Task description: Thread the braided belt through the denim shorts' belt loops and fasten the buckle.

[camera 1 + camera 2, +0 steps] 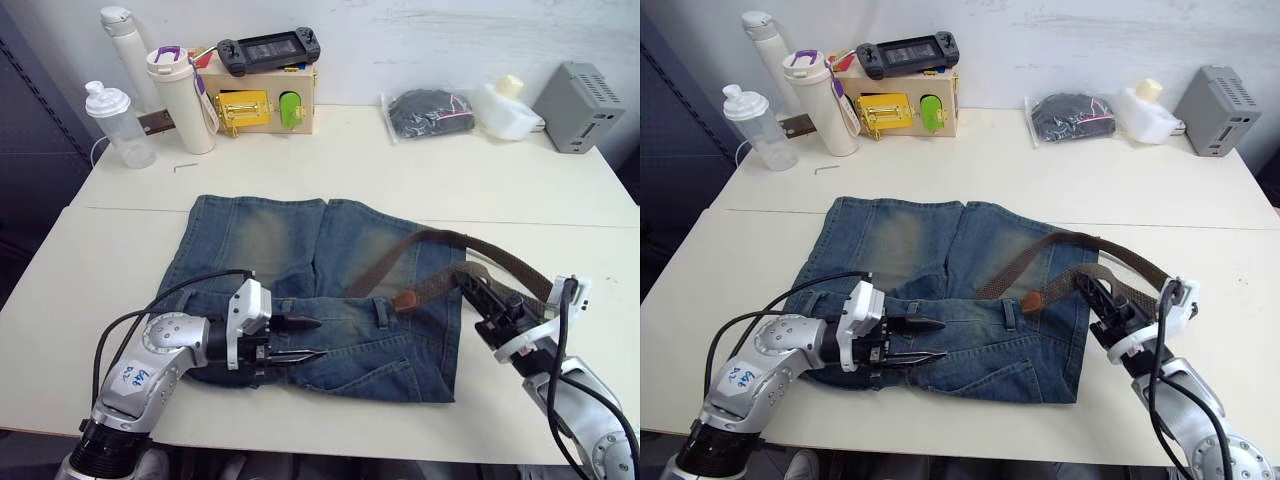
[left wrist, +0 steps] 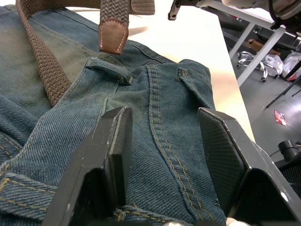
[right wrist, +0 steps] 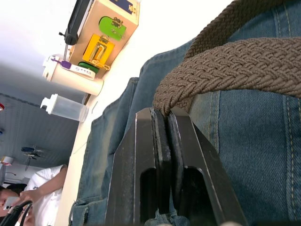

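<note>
The denim shorts [image 1: 300, 270] lie flat in the middle of the table. Across their right half the braided belt [image 1: 440, 240] bends in a loop, and its tan leather tip [image 1: 405, 300] rests near the waistband. My right gripper [image 1: 468, 283] is shut on the belt [image 3: 225, 61], with the strap pinched between its fingertips [image 3: 160, 122]. Low over the waistband, my left gripper [image 1: 318, 338] is open and its fingers [image 2: 115, 146] straddle the denim. Two belt loops [image 2: 110, 70] sit just beyond them. The buckle is hidden.
Along the table's back stand two white bottles [image 1: 180, 95], a clear bottle [image 1: 118, 125], a wooden latch box [image 1: 262, 100] with a game controller on top, a black pouch [image 1: 430, 112], a white container [image 1: 505, 108] and a grey box [image 1: 582, 105]. A person [image 3: 28, 193] sits to one side of the table.
</note>
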Controlling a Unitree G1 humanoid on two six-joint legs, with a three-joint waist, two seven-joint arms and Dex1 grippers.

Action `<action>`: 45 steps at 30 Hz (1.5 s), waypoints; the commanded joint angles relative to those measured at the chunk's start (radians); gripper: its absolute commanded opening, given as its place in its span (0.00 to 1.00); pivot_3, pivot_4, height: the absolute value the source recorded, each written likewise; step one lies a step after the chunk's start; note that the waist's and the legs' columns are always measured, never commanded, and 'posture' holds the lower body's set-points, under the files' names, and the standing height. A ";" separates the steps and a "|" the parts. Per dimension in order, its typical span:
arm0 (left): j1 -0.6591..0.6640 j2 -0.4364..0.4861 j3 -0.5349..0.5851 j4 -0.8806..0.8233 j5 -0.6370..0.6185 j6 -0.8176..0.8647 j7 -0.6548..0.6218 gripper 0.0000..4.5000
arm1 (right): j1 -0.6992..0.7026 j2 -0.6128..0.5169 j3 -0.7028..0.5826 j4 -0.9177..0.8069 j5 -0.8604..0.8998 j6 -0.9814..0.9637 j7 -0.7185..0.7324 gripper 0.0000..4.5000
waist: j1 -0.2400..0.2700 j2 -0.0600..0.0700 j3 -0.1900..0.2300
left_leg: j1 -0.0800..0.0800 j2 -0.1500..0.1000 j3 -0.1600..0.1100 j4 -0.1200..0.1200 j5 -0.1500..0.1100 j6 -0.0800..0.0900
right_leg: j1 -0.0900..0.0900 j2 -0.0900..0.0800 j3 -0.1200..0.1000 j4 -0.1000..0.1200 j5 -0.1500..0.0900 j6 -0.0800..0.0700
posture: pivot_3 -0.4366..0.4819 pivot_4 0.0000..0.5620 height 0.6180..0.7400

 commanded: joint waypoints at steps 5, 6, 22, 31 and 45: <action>-0.015 0.008 0.004 -0.031 -0.019 0.001 0.010 0.56 | 0.016 0.014 0.035 -0.008 -0.099 0.014 0.053 0.00 | 0.000 0.000 0.000 | 0.000 0.000 0.000 0.000 0.000 0.000 | 0.000 0.000 0.000 0.000 0.000 0.000 | 0.48 0.27 1.00; -0.016 0.008 0.005 -0.032 -0.020 0.004 0.011 0.56 | 0.018 0.015 0.038 -0.007 -0.115 0.015 0.063 0.00 | 0.000 0.000 0.000 | 0.000 0.000 0.000 0.000 0.000 0.000 | 0.000 0.000 0.000 0.000 0.000 0.000 | 0.48 0.27 1.00; -0.037 0.015 0.014 -0.052 -0.044 0.040 0.034 0.56 | -0.024 0.099 0.158 0.055 -0.297 0.071 0.085 0.00 | -0.001 0.001 0.001 | 0.000 0.000 0.000 -0.001 0.000 0.000 | -0.001 0.000 0.000 0.000 0.000 0.000 | 0.48 0.27 1.00; -0.041 0.017 0.008 -0.044 -0.037 0.024 0.025 0.56 | -0.080 0.119 0.217 0.071 -0.355 0.158 -0.024 0.00 | -0.004 0.001 0.000 | 0.001 0.000 0.000 -0.001 0.000 -0.001 | -0.001 0.000 0.000 0.000 0.000 0.000 | 0.48 0.27 1.00; -0.441 -0.060 -0.238 0.428 0.415 -0.680 -0.079 0.56 | -0.133 0.129 0.237 0.070 -0.406 0.278 -0.084 0.00 | -0.009 -0.004 -0.003 | 0.004 0.000 0.000 -0.002 0.001 -0.002 | 0.001 0.001 -0.001 0.001 0.000 0.000 | 0.48 0.27 1.00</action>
